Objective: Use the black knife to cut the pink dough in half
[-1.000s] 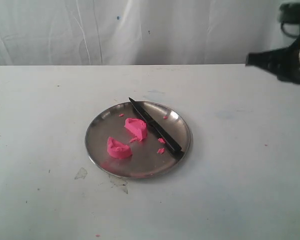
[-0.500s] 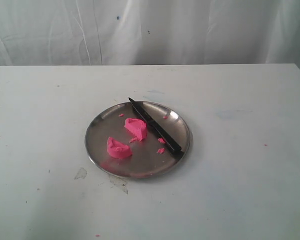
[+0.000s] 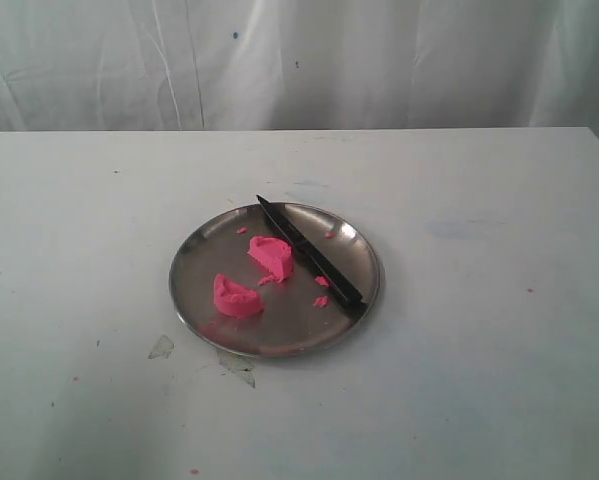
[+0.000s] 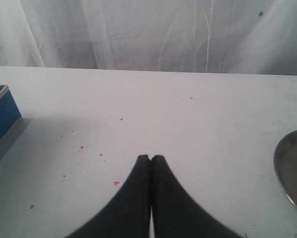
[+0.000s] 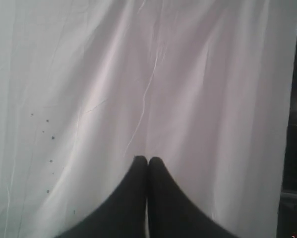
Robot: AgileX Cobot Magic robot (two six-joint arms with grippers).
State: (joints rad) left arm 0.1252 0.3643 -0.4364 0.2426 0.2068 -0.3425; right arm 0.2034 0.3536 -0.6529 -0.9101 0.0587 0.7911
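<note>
The pink dough lies in two ragged lumps on the round steel plate [image 3: 204,255]: one lump [image 3: 272,256] near the middle, the other [image 3: 236,297] toward the front left. The black knife [image 3: 311,253] rests on the plate beside them, its tip at the far rim and its handle toward the front right. Neither arm shows in the exterior view. My left gripper [image 4: 150,157] is shut and empty over bare table, with the plate's rim [image 4: 287,163] off to one side. My right gripper [image 5: 148,159] is shut and empty, facing the white curtain.
Tiny pink crumbs [image 3: 322,282] lie on the plate by the knife, and more dot the table [image 4: 116,183]. A blue box [image 4: 0,119] stands at the table's edge in the left wrist view. A white curtain [image 3: 299,60] hangs behind the table.
The right arm, visible at the upper right a second ago, has left the exterior view. The dough, knife and plate have not moved.
</note>
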